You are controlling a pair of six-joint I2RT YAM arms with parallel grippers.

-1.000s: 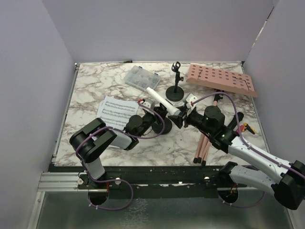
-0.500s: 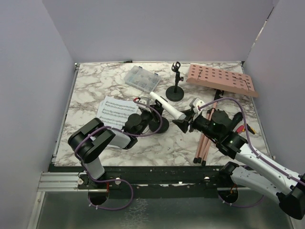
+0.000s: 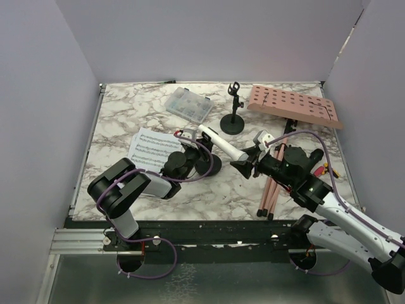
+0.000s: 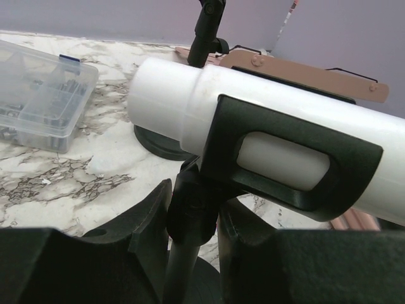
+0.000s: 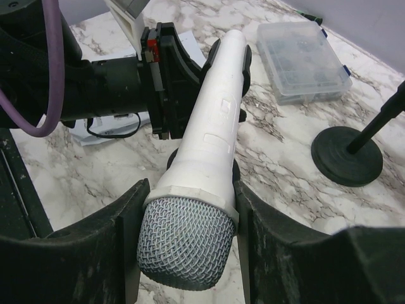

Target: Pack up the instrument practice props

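Snugly in the right claw's (image 5: 188,218) grip, white microphone's (image 5: 212,120) head; left claw (image 4: 193,218) tight around holder stem (image 4: 180,269).

white microphone (image 3: 221,143): tilted, clipped in a holder, mesh head toward the near right, centre
clip holder (image 4: 223,142): black, upright, clip wrapped around the white microphone's body
second holder (image 3: 232,121): black, upright on round base, far centre
music-sheet board (image 3: 294,106): pink, perforated, tilted, far right
tripod legs (image 3: 271,187): thin, pink, bunched, running near from under the board
sheet-music pages (image 3: 150,147): white, printed, flat, left
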